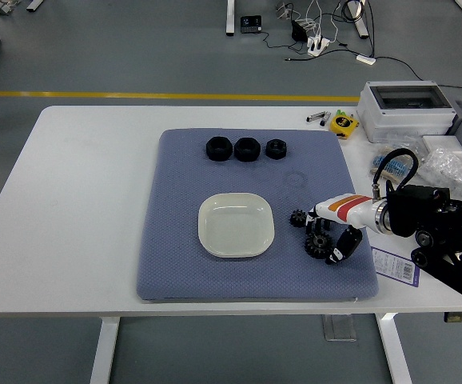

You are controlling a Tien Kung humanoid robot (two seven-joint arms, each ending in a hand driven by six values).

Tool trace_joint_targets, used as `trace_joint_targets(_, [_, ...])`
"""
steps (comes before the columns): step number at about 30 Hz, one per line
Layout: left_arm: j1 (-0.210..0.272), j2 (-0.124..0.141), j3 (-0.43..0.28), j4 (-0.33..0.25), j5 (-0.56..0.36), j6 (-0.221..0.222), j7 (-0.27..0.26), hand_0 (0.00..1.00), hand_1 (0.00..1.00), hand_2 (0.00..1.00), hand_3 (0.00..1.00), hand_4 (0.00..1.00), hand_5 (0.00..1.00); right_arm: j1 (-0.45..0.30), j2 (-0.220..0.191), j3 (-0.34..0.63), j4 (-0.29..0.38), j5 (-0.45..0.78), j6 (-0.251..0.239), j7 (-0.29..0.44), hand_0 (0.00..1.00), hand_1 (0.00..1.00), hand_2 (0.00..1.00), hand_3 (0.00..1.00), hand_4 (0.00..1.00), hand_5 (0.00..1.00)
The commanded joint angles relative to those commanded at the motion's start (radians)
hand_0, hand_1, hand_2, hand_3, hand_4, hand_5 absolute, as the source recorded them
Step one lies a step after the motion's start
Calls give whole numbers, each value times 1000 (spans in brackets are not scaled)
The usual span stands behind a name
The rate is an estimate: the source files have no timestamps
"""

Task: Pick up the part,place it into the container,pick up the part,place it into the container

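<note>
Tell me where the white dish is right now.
In the head view, the white dish sits empty near the middle of the blue mat, left of two black gears and nearer than three black nuts.

We see two black gears point(298, 218) point(318, 246) flat on mat, at 3 o'clock of empty cream dish point(236, 225); dish sits mid-mat.

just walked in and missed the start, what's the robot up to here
The robot's right hand reaches in from the right over the blue mat, its fingers down around the larger black gear. Whether they grip it yet is unclear. A smaller gear lies just beside it. The cream square dish in the mat's middle holds nothing so far. Three black nuts sit in a row at the mat's far edge.
</note>
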Motion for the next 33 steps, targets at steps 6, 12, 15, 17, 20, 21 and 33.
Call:
trace_joint_targets(6, [0, 0, -1, 0, 2, 0, 0, 720, 633, 615, 552, 589, 552, -1, 5, -1, -4, 5, -3, -10, 683, 626, 673, 735, 971, 193])
trace_joint_targets(12, [0, 0, 2, 0, 0, 1, 0, 720, 634, 617, 552, 589, 552, -3, 2, -2, -5, 24, -12, 3, 647, 575, 588, 600, 798, 157])
trace_joint_targets(15, [0, 0, 1, 0, 1, 1, 1, 720, 635, 617, 552, 589, 553, -4, 2, -5, -8, 33, -14, 7, 588, 485, 489, 476, 581, 51])
trace_joint_targets(17, [0, 0, 0, 0, 3, 0, 1, 720, 635, 617, 552, 589, 553, -5, 1, -6, -11, 38, -16, 8, 588, 485, 489, 476, 581, 51])
trace_joint_targets(20, [0, 0, 1, 0, 2, 0, 1, 720, 633, 617, 552, 589, 552, -6, 1, -7, -16, 42, -18, 9, 538, 451, 461, 454, 531, 57])
trace_joint_targets(21, [0, 0, 1, 0, 2, 0, 1, 720, 633, 617, 552, 589, 552, -7, 1, -8, -17, 43, -19, 9, 538, 451, 461, 454, 531, 57])
trace_joint_targets(33, [0, -1, 0, 0, 7, 2, 1, 720, 634, 616, 552, 589, 551, -9, -4, -7, -22, 63, -22, 10, 374, 371, 403, 413, 551, 54])
